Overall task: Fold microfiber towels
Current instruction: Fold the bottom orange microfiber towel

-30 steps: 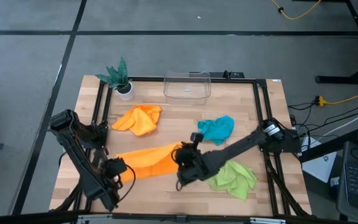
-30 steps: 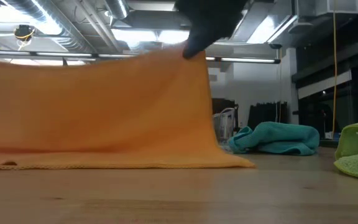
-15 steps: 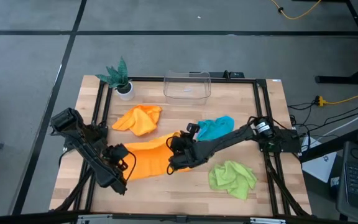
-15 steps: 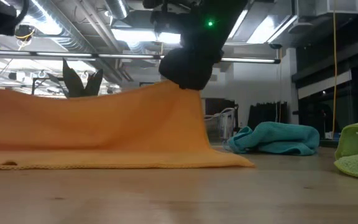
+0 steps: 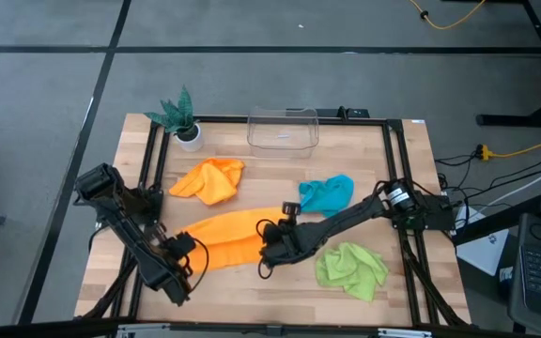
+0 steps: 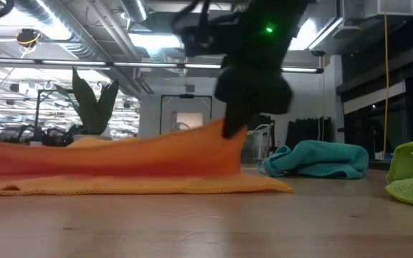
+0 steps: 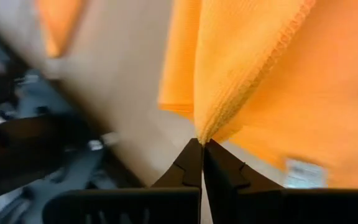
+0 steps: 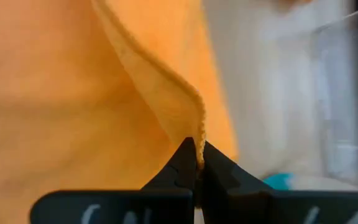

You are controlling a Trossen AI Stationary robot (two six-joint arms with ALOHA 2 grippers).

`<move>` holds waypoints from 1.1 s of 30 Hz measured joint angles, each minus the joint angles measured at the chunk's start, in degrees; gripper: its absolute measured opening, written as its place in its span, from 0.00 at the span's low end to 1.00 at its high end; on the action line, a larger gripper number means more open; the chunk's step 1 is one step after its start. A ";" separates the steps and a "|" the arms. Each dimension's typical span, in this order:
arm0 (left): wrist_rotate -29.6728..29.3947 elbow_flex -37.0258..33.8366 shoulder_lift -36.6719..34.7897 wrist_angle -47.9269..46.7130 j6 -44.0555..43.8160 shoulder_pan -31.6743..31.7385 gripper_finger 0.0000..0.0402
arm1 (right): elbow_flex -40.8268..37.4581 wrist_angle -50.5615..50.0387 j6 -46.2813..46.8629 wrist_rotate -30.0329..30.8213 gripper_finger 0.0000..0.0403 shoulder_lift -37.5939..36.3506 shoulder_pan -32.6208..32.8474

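An orange microfiber towel (image 5: 224,235) lies stretched across the middle of the table, between my two grippers. My left gripper (image 5: 180,253) is shut on its left end and my right gripper (image 5: 269,250) is shut on its right end. In the low view the towel's front hem (image 6: 142,189) rests on the wood, and its held edge rises to my right gripper (image 6: 231,129). A second orange towel (image 5: 209,180), a teal-blue towel (image 5: 327,194) and a lime green towel (image 5: 350,266) lie crumpled on the table, with no gripper on them. My left gripper pinches a corner of the orange towel (image 7: 205,132) between its two fingertips, coming slanting down from above. The cloth fans out beyond the tips, part of it lying on the table. My right gripper pinches the towel's hemmed edge at a corner (image 8: 199,138) between its fingertips, slanting down from above. That corner is held a little above the table, and the cloth slopes down from it to the wood.
A potted green plant (image 5: 181,117) stands at the far left corner, and a clear plastic bin (image 5: 283,129) stands at the far edge's middle. Black frame rails (image 5: 153,160) run along the table's left and right sides. Bare wood (image 5: 252,291) shows along the near edge.
Both grippers have sunk toward the table, shut on the orange towel. The held top edge, which stood high like a curtain, now hangs low and slopes down. The front hem has stayed on the wood.
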 joint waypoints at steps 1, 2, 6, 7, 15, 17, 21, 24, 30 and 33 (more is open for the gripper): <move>0.01 0.02 0.00 0.82 0.25 -0.19 0.00 | -0.59 0.33 0.02 -1.52 0.01 0.00 0.17; 0.12 0.02 0.00 1.44 0.51 -0.41 0.00 | -1.14 0.61 0.10 -2.87 0.01 0.00 0.38; 2.24 0.02 0.00 2.43 1.59 -0.76 0.00 | -1.45 1.34 0.07 -7.20 0.01 -0.02 1.36; 2.87 0.02 0.00 2.50 1.63 -0.77 0.00 | -1.45 1.34 -0.01 -7.96 0.01 -0.02 1.60; 4.52 0.02 0.00 7.51 4.05 -0.79 0.00 | -1.47 1.45 -0.35 -11.01 0.02 -0.02 2.77; 4.52 0.02 0.00 9.08 4.65 -0.79 0.00 | -1.47 1.42 -0.22 -10.98 0.03 -0.02 2.95; 4.48 0.02 0.00 9.29 4.27 -0.79 0.02 | -1.47 1.71 -0.15 -13.03 0.10 -0.02 3.00; 5.07 0.02 0.00 9.15 4.24 -0.78 0.07 | -1.47 1.90 -0.12 -16.26 0.17 -0.02 2.98; 7.83 0.02 0.00 9.09 4.18 -0.79 0.22 | -1.47 1.82 -0.34 -19.01 0.33 -0.02 2.98; 10.30 0.06 -0.33 9.22 6.61 -0.77 0.28 | -1.11 0.57 -2.53 -24.12 0.38 -0.02 2.93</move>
